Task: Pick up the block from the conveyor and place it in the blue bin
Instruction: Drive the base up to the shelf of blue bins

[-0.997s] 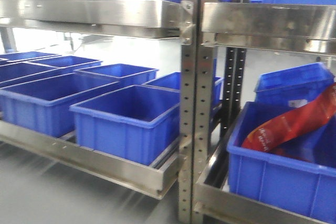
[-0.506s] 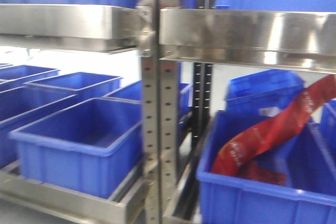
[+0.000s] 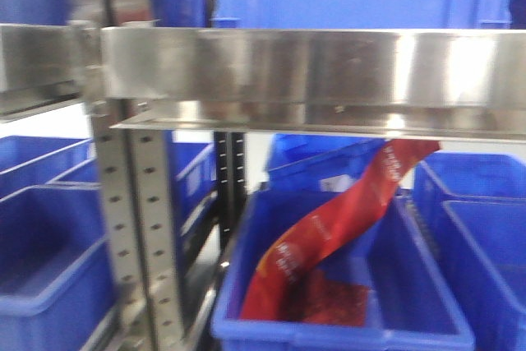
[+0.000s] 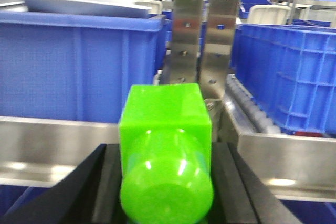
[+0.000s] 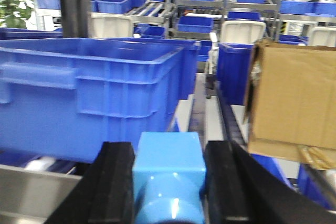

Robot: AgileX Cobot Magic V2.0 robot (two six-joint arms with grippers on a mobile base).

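Observation:
A bright green block (image 4: pixel 165 129) with a rounded near end sits between the black fingers of my left gripper (image 4: pixel 165 182), which is shut on it. In front of it stand a steel shelf rail and a large blue bin (image 4: pixel 79 66). In the right wrist view, my right gripper (image 5: pixel 169 182) is shut on a light blue block (image 5: pixel 169 153), facing another blue bin (image 5: pixel 89 93). The conveyor is out of view. Neither gripper shows in the front view.
A steel shelf beam (image 3: pixel 312 71) and a perforated upright post (image 3: pixel 136 228) fill the front view. Below the beam, a blue bin (image 3: pixel 419 302) holds a red bag (image 3: pixel 329 236). A cardboard box (image 5: pixel 294 98) stands right of the right gripper. More blue bins line the racks.
The front view has swung to the right: the upright post slid from centre to the left, and the bin with the red bag now sits in the middle, closer.

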